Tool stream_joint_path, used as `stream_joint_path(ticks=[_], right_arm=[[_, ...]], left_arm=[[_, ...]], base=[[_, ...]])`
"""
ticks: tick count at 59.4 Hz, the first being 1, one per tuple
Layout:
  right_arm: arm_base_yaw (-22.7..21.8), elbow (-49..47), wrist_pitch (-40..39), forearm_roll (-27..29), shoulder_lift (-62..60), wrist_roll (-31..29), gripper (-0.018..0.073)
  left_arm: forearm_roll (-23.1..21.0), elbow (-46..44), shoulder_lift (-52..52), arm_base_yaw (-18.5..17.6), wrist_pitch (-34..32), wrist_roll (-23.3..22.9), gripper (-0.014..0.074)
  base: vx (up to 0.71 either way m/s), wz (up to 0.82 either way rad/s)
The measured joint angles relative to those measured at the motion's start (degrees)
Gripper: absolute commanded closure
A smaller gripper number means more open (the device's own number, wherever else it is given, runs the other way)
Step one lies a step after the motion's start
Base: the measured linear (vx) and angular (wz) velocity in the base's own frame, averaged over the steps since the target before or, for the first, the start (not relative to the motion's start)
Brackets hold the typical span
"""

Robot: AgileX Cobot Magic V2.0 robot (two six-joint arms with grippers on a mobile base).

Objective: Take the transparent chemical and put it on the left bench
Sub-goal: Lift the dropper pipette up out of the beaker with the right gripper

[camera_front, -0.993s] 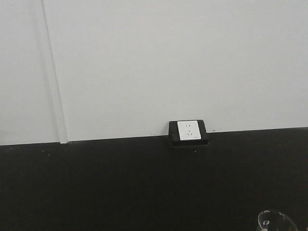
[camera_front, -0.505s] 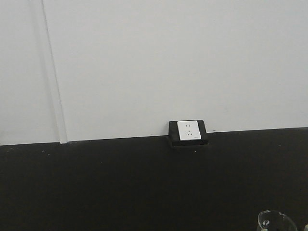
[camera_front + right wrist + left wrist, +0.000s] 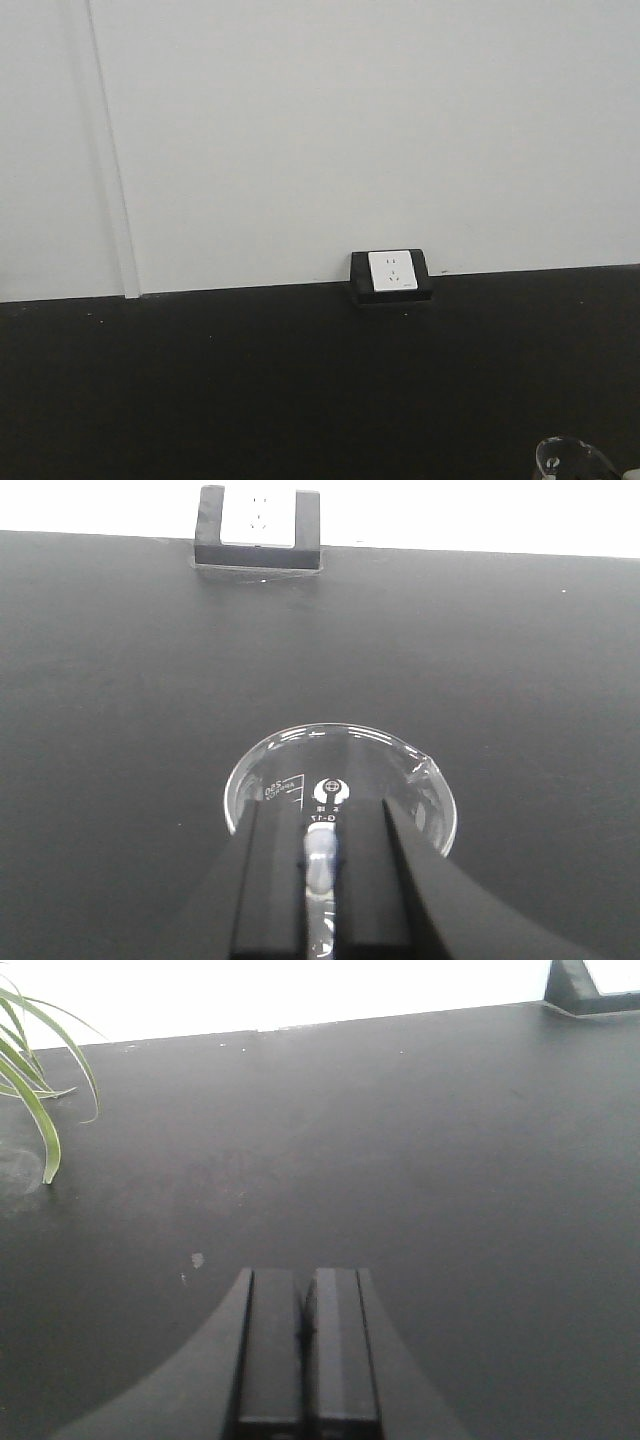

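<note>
The right hand (image 3: 320, 822) grips the transparent chemical (image 3: 320, 865), a glass beaker (image 3: 268, 772), on the black surface (image 3: 120, 660); the left hand (image 3: 305, 1282) is closed, empty.

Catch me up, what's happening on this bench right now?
The right gripper has its fingers closed on the near wall of the glass beaker on the black worktop with the wall socket. The left gripper is shut and empty above that worktop, near some plant leaves. The left bench is not in view, so the placing is not yet done.
</note>
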Motion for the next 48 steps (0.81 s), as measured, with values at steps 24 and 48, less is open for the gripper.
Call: stream_joint_path(ticks=[24,48], right_arm=[[0.0,0.0,4.51,-3.31,-11.81,3.7,0.0522],[0.0,0.05,26.39,-20.95,-34.8,21.52,0.0522]], left_arm=[[0.0,0.0,0.0,0.0,0.0,0.0,0.06],[0.0,0.0,0.0,0.0,0.0,0.0,0.06]], base=[[0.0,0.0],[0.0,0.0]])
